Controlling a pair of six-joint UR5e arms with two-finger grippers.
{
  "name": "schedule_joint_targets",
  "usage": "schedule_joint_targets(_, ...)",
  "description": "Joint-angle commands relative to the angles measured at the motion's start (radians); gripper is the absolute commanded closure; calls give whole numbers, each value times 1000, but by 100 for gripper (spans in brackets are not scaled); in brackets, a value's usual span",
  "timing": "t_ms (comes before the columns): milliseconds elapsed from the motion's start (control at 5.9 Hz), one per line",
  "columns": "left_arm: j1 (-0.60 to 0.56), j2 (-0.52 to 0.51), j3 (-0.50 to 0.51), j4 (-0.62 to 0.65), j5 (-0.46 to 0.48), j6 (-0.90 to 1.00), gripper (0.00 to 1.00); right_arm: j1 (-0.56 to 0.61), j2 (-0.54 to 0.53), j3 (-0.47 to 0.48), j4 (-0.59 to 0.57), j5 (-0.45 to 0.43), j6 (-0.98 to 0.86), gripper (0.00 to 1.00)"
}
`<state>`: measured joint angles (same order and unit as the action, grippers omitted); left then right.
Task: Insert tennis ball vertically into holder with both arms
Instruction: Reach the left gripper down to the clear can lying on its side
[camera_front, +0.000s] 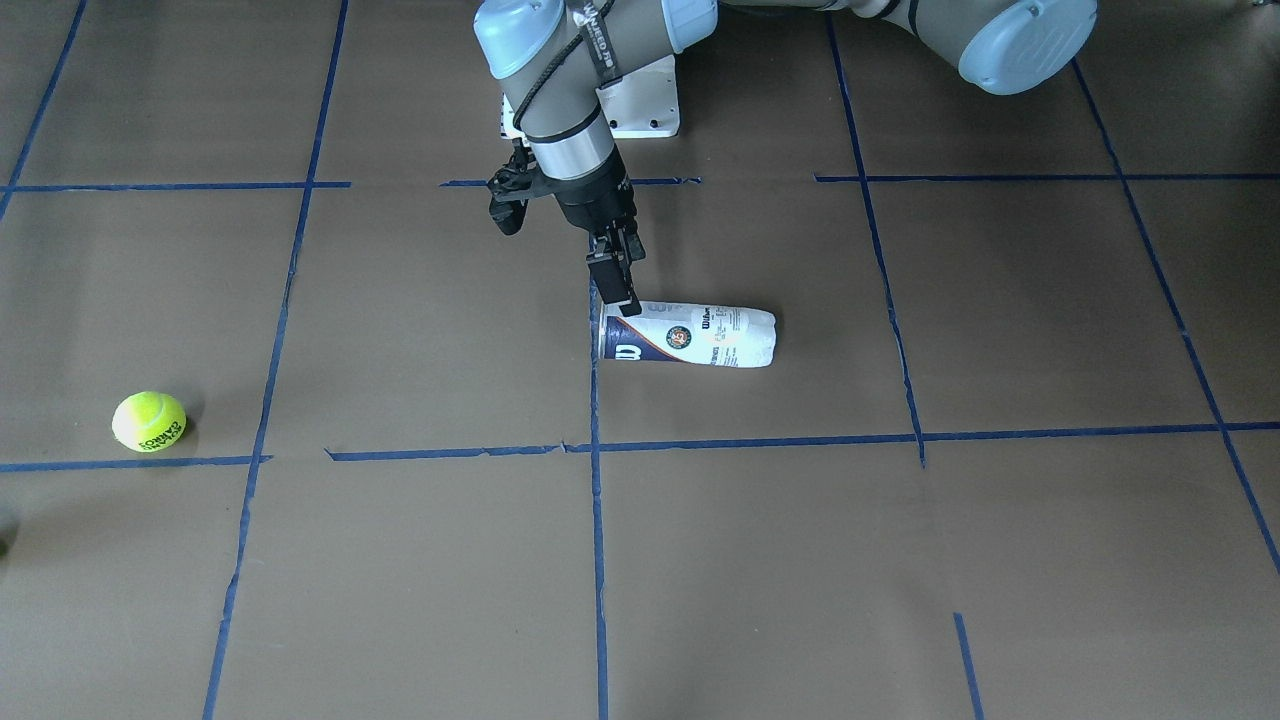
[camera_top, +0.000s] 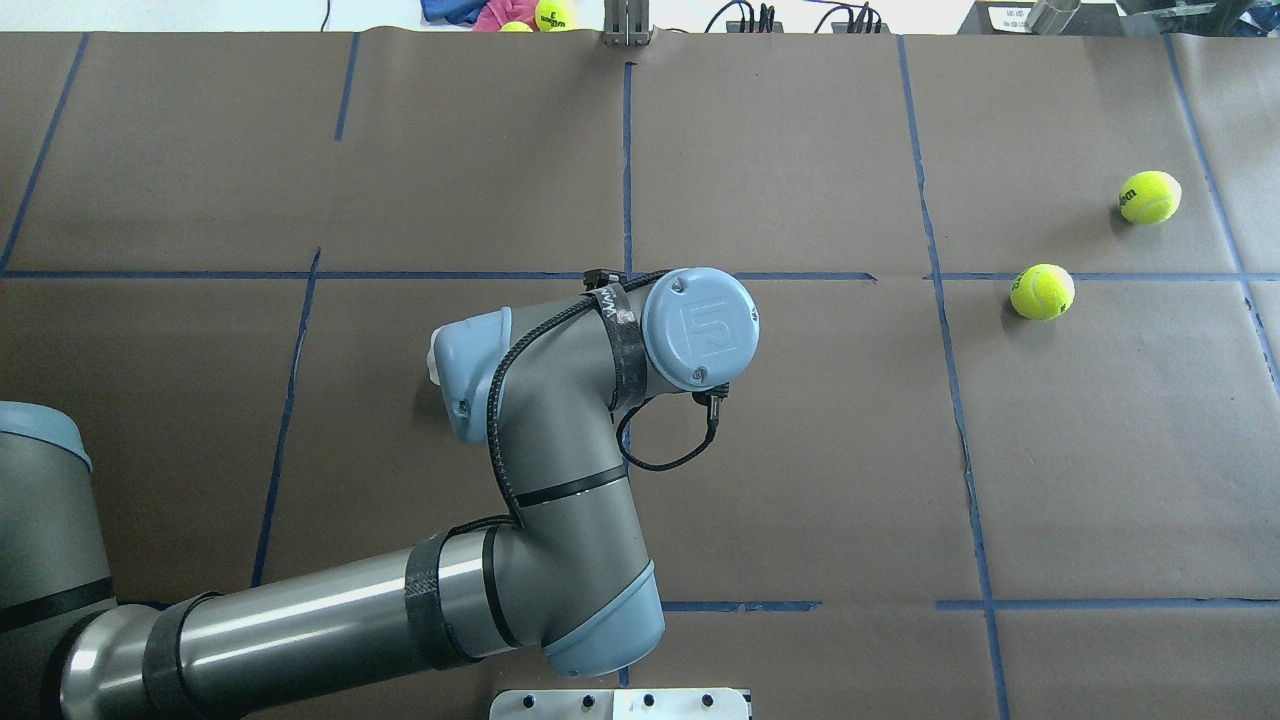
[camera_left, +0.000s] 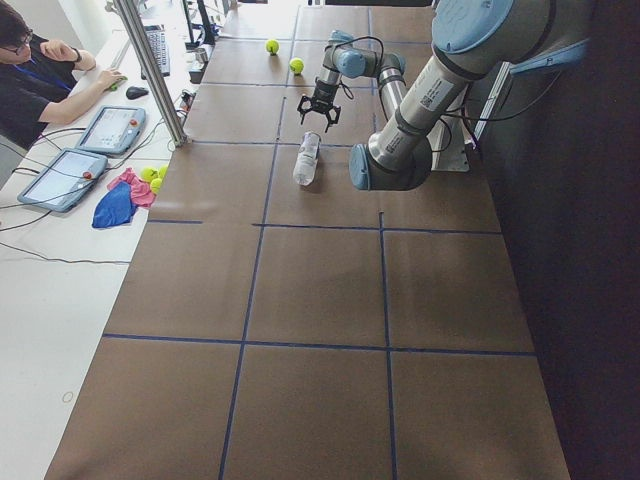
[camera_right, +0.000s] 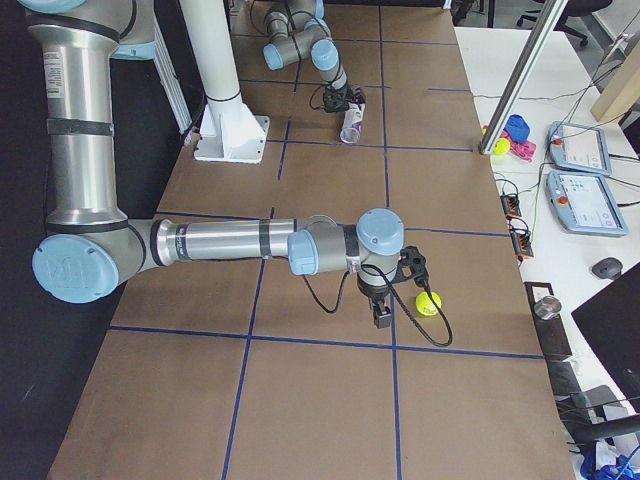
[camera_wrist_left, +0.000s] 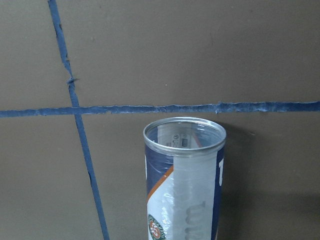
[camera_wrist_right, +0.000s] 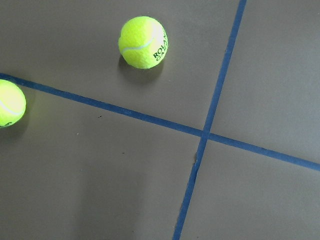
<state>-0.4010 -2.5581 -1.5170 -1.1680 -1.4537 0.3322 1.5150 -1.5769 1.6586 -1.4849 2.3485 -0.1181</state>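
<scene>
The holder (camera_front: 690, 338), a clear can with a white and navy Wilson label, lies on its side mid-table, its open end towards the robot's right. My left gripper (camera_front: 620, 290) hangs just above that open end, open and empty. The left wrist view looks at the holder's open rim (camera_wrist_left: 184, 132). Two tennis balls lie far off on the robot's right side (camera_top: 1042, 291) (camera_top: 1150, 196). The right wrist view shows both, one with ROLAND lettering (camera_wrist_right: 143, 42). My right gripper (camera_right: 383, 318) hovers beside a ball (camera_right: 428, 303); it is open.
Blue tape lines (camera_front: 597, 560) grid the brown table. The white pedestal base (camera_right: 230, 130) stands at the robot's side. A side bench holds tablets (camera_right: 578, 150), cloths and spare balls (camera_top: 555, 15). An operator (camera_left: 40, 80) sits there.
</scene>
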Motion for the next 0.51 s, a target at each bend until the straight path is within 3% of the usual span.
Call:
schedule_joint_targets(0,-2,-5,63,-103,-5,-50,0,-2,0,-2,0,0,0,0)
schedule_joint_targets(170,-5,-5,81,-117,-11,-50,0,-2,0,-3,0,0,0,0)
schedule_joint_targets(339,-15,-2,86,-118,-77,-50,0,-4,0,-5,0,-2,0,0)
